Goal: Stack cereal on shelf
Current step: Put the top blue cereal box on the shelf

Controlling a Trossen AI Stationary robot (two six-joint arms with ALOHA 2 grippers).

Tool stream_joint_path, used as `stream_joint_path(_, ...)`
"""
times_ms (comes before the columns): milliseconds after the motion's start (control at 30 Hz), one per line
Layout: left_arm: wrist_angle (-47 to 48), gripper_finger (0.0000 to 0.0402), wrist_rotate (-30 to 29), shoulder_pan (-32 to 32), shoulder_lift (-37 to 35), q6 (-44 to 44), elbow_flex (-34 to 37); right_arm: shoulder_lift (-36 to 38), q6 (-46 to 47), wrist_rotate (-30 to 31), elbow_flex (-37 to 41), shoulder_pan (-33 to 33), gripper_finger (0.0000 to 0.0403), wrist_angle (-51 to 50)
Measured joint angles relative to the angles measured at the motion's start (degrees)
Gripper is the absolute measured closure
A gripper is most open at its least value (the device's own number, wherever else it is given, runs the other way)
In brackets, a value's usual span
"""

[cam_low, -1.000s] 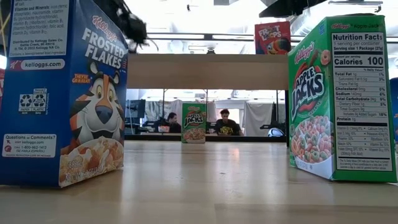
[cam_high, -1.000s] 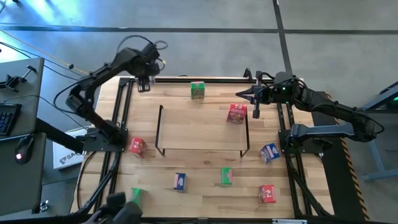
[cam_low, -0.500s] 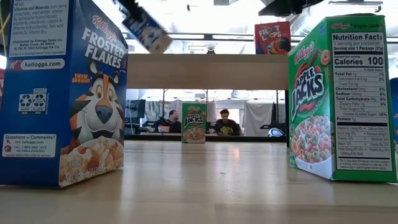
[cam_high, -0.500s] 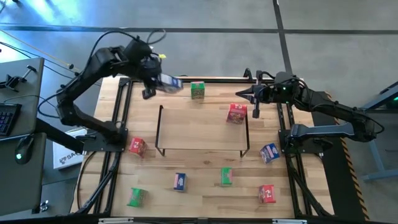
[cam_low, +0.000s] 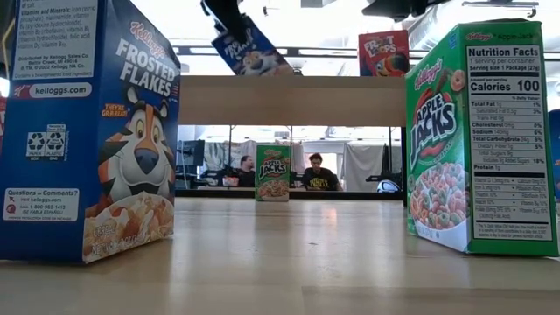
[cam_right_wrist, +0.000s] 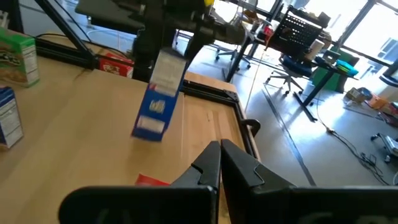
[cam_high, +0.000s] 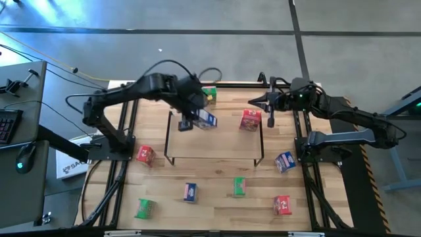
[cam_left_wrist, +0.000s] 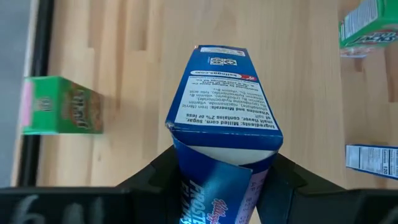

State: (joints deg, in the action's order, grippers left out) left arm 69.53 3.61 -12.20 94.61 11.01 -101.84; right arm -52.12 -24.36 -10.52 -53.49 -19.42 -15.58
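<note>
The blue cereal box (cam_high: 206, 119) hung tilted in the air over the shelf's (cam_high: 217, 153) far left part, pinched by its upper end between the fingers of the left gripper (cam_high: 189, 118). From the left wrist the box (cam_left_wrist: 224, 118) stood straight out from the dark fingers (cam_left_wrist: 283, 180), its printed end panel facing the camera. On the shelf's far right corner sat a red box (cam_high: 250, 120); a green box (cam_high: 209, 95) stood on the table just behind the shelf. The right gripper (cam_high: 270, 104) waited at the table's far right edge, fingers pressed together, holding nothing. More boxes lay scattered on the near side of the table (cam_high: 217, 197).
</note>
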Motion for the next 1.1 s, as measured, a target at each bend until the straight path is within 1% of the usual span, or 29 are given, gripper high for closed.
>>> stream_joint_path(200,-0.44,0.0249,-3.96,2.33,1.33,-1.04,-0.17,0.0,-0.07,0.0,0.0,0.86,0.0403,0.0)
stream_joint_path(400,-0.63,0.0199,-4.48,3.38,1.12,-1.3,-0.26,0.0,-0.07,0.02,0.0,0.86,0.0403,-0.01)
stream_joint_path(567,-0.76,0.0163,-4.43,3.38,1.05,-0.54,-4.04,0.0,0.0,0.02,0.0,0.86,0.0403,-0.02)
stream_joint_path(700,-0.9,0.0157,-4.41,3.38,1.07,0.67,-6.46,0.0,0.7,0.03,0.0,0.86,0.0403,0.0)
stream_joint_path(800,-1.14,0.0166,-4.59,3.38,0.93,1.29,-7.86,0.0,1.39,0.06,0.0,0.86,0.0403,-0.02)
stream_joint_path(900,-2.28,0.0195,-5.61,3.62,-0.71,0.78,-7.05,0.0,1.4,0.07,0.0,0.86,0.0403,-0.08)
stream_joint_path(1000,-4.25,0.024,-5.65,3.74,-3.45,-1.35,-2.57,0.31,1.38,1.49,0.0,0.86,0.0403,-1.48)
stream_joint_path(1100,-8.71,0.029,-5.49,3.75,-7.17,-4.13,5.4,1.51,1.01,3.73,0.0,0.86,0.0403,-3.91)
